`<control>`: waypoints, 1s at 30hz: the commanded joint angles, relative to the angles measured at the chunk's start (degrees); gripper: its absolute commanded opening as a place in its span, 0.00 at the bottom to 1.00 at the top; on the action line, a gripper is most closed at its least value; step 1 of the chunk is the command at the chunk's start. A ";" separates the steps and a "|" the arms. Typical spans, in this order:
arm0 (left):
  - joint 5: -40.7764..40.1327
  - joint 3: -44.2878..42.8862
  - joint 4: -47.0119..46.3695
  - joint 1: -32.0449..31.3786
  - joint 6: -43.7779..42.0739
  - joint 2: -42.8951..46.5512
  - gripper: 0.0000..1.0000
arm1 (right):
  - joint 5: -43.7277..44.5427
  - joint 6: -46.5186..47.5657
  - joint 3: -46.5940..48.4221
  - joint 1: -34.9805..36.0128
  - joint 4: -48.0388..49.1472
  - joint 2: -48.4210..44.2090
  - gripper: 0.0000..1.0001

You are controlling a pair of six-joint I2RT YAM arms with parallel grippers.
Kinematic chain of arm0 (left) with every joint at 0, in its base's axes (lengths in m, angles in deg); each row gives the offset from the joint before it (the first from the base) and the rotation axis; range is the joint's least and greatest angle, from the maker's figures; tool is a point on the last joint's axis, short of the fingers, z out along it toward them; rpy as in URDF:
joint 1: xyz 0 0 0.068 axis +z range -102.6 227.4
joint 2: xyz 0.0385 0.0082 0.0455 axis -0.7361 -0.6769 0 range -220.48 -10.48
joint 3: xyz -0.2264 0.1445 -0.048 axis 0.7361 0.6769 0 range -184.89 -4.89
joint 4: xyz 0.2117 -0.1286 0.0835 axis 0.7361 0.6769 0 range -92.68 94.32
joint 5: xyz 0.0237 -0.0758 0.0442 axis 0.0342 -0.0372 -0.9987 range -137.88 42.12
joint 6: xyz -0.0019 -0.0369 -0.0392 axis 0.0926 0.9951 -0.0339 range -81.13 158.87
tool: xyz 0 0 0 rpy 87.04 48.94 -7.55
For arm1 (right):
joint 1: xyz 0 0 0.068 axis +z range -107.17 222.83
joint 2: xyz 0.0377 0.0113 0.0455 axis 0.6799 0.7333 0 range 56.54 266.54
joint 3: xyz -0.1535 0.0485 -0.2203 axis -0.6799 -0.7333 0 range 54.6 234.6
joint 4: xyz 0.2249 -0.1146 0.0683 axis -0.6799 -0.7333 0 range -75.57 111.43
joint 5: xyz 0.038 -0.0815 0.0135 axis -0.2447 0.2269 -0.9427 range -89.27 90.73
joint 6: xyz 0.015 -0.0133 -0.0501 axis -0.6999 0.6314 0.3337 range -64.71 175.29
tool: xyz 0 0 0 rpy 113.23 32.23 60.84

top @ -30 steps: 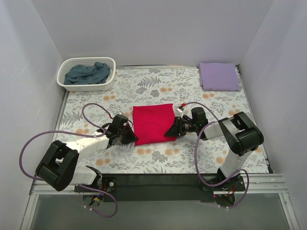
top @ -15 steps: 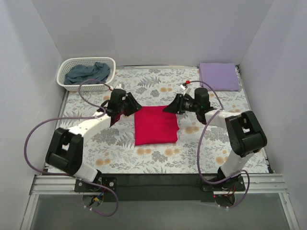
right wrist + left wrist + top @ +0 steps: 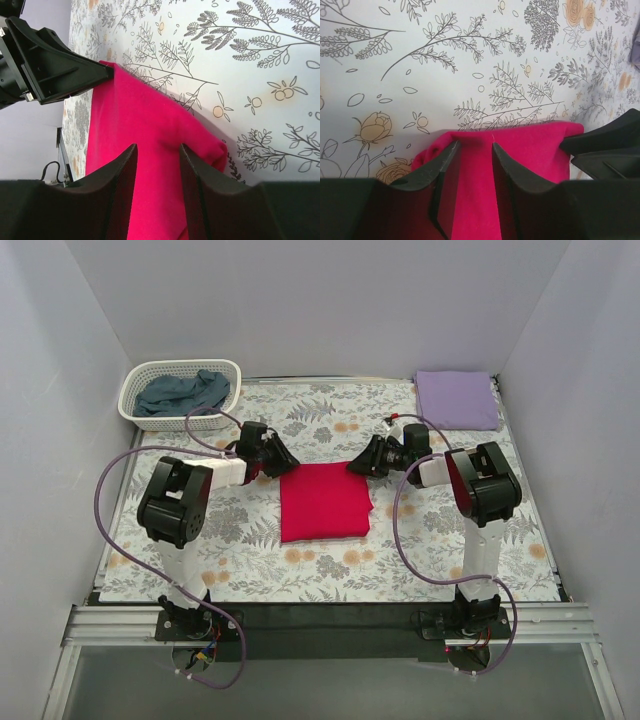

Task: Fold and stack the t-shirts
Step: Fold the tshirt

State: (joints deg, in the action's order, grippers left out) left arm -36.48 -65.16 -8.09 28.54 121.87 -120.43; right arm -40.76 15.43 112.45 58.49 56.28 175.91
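Observation:
The crimson red t-shirt point(image 3: 322, 502) lies folded in a flat rectangle at the middle of the table. My left gripper point(image 3: 283, 462) sits at its far left corner and my right gripper point(image 3: 355, 464) at its far right corner. In the left wrist view the left gripper point(image 3: 474, 145) stands open, with the red t-shirt point(image 3: 525, 150) lying flat under the gap. The right wrist view shows the same: right gripper point(image 3: 157, 146) open over the red t-shirt point(image 3: 145, 115). A folded lavender t-shirt point(image 3: 457, 399) lies at the far right. The blue-grey t-shirt point(image 3: 185, 392) is crumpled in the basket.
A white plastic basket point(image 3: 180, 366) stands at the far left corner. The floral table covering point(image 3: 330, 420) spreads under everything. White walls close in the left, back and right sides. Purple cables loop off both arms near the front.
Both grippers moved from the red t-shirt's near sides up to its far corners. The shirt now lies squarer and flatter. The left jaws have widened.

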 commanded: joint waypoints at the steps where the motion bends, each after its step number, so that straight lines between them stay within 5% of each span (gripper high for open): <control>1: 1.16 1.29 0.31 0.31 0.32 -0.27 0.31 | 2.65 2.24 0.08 -1.07 -0.05 0.25 0.40; 9: -0.05 3.31 7.23 0.13 0.41 16.66 0.45 | 2.55 5.40 -4.57 -1.33 -5.22 -14.15 0.43; 13: -4.00 7.08 12.43 -1.18 -2.39 27.05 0.61 | 6.07 11.18 -9.58 -1.07 -13.91 -22.24 0.44; 18: -9.28 14.20 17.27 -3.30 -3.90 37.60 0.69 | 14.59 19.20 -12.66 0.51 -28.15 -31.47 0.47; 23: -8.15 21.41 17.19 -7.07 -0.66 41.84 0.55 | 9.79 19.90 -17.31 3.84 -28.61 -36.83 0.42; 30: -8.85 26.24 16.05 -15.86 5.75 35.51 0.44 | 2.29 18.06 -24.61 8.51 -22.11 -33.86 0.35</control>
State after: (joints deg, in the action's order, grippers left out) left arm -43.98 -41.06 7.71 13.64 123.86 -83.60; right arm -35.21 33.05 90.42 65.95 31.46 140.83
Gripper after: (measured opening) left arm 0.454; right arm 0.354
